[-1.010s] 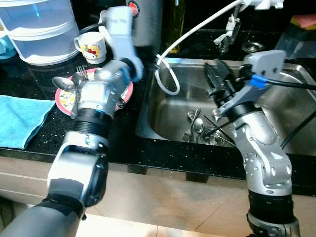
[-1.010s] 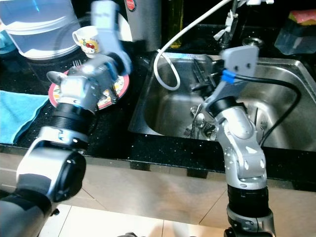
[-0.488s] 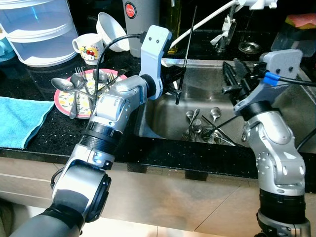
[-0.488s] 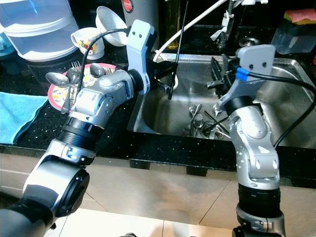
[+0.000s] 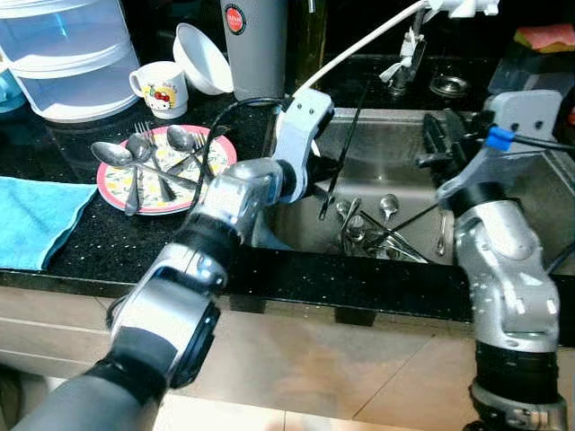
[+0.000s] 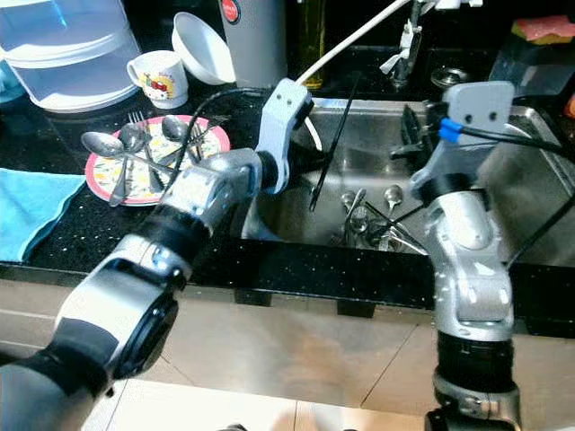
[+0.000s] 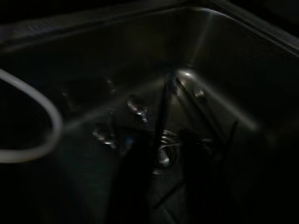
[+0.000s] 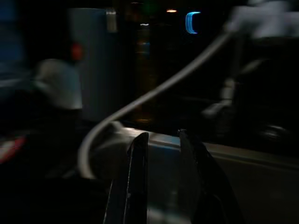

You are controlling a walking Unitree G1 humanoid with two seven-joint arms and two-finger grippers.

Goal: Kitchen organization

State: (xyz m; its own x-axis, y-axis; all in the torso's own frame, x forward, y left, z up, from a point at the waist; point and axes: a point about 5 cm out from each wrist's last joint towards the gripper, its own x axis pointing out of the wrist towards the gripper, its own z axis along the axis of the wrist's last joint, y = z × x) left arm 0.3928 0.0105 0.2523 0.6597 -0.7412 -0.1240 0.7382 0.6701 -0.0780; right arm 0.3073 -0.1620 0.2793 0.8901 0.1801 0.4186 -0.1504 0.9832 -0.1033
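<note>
My left gripper reaches over the left rim of the steel sink, shut on a long thin black stick. The stick leans, its lower tip hanging just above a heap of spoons and black sticks on the sink floor. In the left wrist view the stick runs between the dark fingers toward the spoons. A pink plate on the black counter carries spoons and forks. My right gripper hovers over the sink's right half, open and holding nothing.
A white hose arcs from the faucet over the sink. Behind the plate stand a cartoon mug, a white bowl, a grey canister and a clear plastic container. A blue towel lies at the counter's left.
My left arm swung from above the plate to the sink, carrying the black stick, then dropped lower with the stick tilting. The right arm shifted slightly right.
</note>
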